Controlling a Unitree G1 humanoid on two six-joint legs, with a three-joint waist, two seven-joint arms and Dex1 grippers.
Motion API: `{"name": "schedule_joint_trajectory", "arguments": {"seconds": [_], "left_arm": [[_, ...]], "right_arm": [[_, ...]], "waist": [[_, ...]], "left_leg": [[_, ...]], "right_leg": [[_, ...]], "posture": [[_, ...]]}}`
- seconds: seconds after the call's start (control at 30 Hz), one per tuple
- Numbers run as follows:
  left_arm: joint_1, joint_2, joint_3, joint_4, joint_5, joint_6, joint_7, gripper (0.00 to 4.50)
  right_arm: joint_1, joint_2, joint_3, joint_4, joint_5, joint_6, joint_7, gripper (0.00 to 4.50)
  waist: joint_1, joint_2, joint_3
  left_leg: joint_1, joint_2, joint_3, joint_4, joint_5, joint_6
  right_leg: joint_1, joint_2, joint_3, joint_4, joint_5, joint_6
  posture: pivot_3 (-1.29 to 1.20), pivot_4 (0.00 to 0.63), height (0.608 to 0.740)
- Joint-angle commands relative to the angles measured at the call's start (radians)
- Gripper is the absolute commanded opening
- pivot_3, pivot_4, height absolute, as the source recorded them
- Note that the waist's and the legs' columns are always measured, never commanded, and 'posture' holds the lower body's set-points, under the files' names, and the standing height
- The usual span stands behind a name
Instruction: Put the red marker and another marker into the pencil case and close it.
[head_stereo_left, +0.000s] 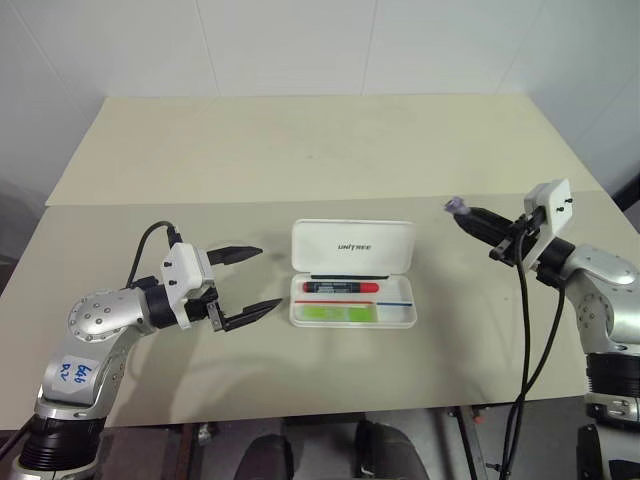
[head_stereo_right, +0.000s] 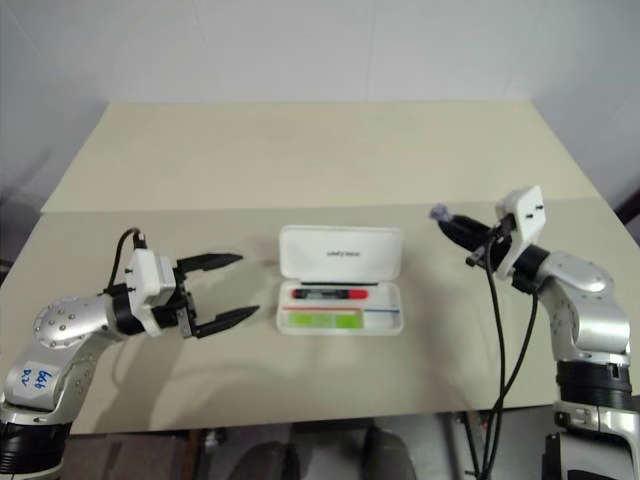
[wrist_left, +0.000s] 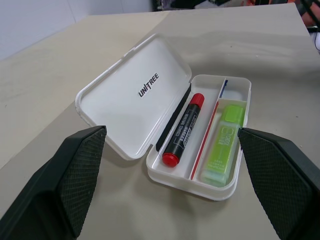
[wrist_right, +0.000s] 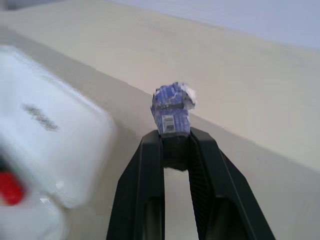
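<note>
Both grippers (head_stereo_left: 248, 283) (head_stereo_left: 458, 208) level, pointing inward

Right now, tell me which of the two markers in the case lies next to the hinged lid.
The red marker: black barrel, red cap, lying beside the open lid. The lime-green marker lies along the pencil case's outer wall.

left arm: bent inward, wrist level | left gripper (head_stereo_left: 245, 283): fingers wide apart, nothing between them | right arm: raised, wrist turned inward | right gripper (head_stereo_left: 462, 211): fingers closed on a small blue wrapped object (wrist_right: 172, 108) at their tips
</note>
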Motion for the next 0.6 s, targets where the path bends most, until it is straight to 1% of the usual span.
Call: {"name": "schedule_joint_trajectory", "arguments": {"seconds": [0.03, 0.07, 0.13, 0.23, 0.37, 0.43, 0.53, 0.6], "left_arm": [[0.015, 0.018, 0.027, -0.024, -0.022, -0.003, -0.014, 4.50], [0.020, 0.024, 0.028, -0.025, -0.023, -0.003, -0.023, 4.50], [0.025, 0.031, 0.030, -0.025, -0.025, -0.003, -0.032, 4.50], [0.030, 0.030, 0.030, -0.037, -0.027, 0.003, -0.027, 4.50], [0.051, 0.023, 0.024, -0.068, -0.033, 0.014, -0.012, 4.50], [0.061, 0.021, 0.021, -0.083, -0.034, 0.020, -0.005, 4.50], [0.073, 0.019, 0.020, -0.104, -0.037, 0.031, 0.007, 4.50], [0.072, 0.019, 0.021, -0.107, -0.038, 0.035, 0.011, 4.50]], "right_arm": [[0.061, -0.071, 0.092, -0.173, 0.052, 0.045, 0.174, 0.33], [0.079, -0.091, 0.129, -0.189, 0.036, 0.024, 0.223, 0.33], [0.094, -0.109, 0.171, -0.195, 0.014, -0.009, 0.276, 0.33], [0.049, -0.075, 0.231, -0.134, -0.020, -0.051, 0.302, 0.33], [0.015, -0.050, 0.280, -0.084, -0.051, -0.089, 0.339, 0.33], [0.006, -0.045, 0.300, -0.062, -0.065, -0.110, 0.362, 0.33], [0.001, -0.055, 0.351, -0.025, -0.099, -0.152, 0.438, 0.33], [-0.004, -0.049, 0.358, -0.001, -0.106, -0.167, 0.451, 0.33]], "waist": [[0.002, 0.000, 0.000], [0.003, 0.000, 0.000], [0.003, -0.001, 0.000], [0.001, -0.001, 0.000], [-0.001, -0.002, 0.000], [0.000, -0.002, 0.000], [0.001, -0.002, 0.000], [0.001, -0.002, 0.001]], "left_leg": [[0.000, 0.000, 0.000, 0.000, 0.000, 0.000], [0.000, 0.000, -0.001, 0.000, 0.000, 0.000], [0.000, 0.000, 0.000, 0.000, -0.001, 0.000], [-0.001, 0.000, 0.003, 0.001, -0.001, 0.001], [0.002, 0.001, 0.007, 0.002, -0.001, 0.001], [0.002, 0.003, 0.008, 0.002, -0.001, 0.000], [0.002, 0.004, 0.008, 0.002, -0.001, 0.000], [0.002, 0.004, 0.009, 0.002, -0.001, 0.000]], "right_leg": [[0.000, 0.000, -0.001, 0.000, 0.000, 0.000], [0.000, 0.000, -0.001, 0.000, 0.000, 0.000], [0.000, 0.000, -0.001, -0.001, 0.000, 0.000], [0.001, -0.001, -0.001, -0.005, 0.000, 0.000], [0.001, -0.001, -0.001, -0.005, 0.000, 0.001], [0.001, 0.000, -0.002, -0.004, 0.000, 0.001], [0.001, 0.000, -0.002, -0.004, 0.000, 0.001], [0.001, 0.000, -0.002, -0.004, 0.000, 0.001]], "posture": [[0.00, 0.150, 0.740], [0.00, 0.150, 0.740], [0.00, 0.150, 0.740], [0.00, 0.150, 0.740], [0.00, 0.150, 0.740], [0.00, 0.150, 0.740], [0.00, 0.150, 0.740], [0.00, 0.150, 0.740]]}}
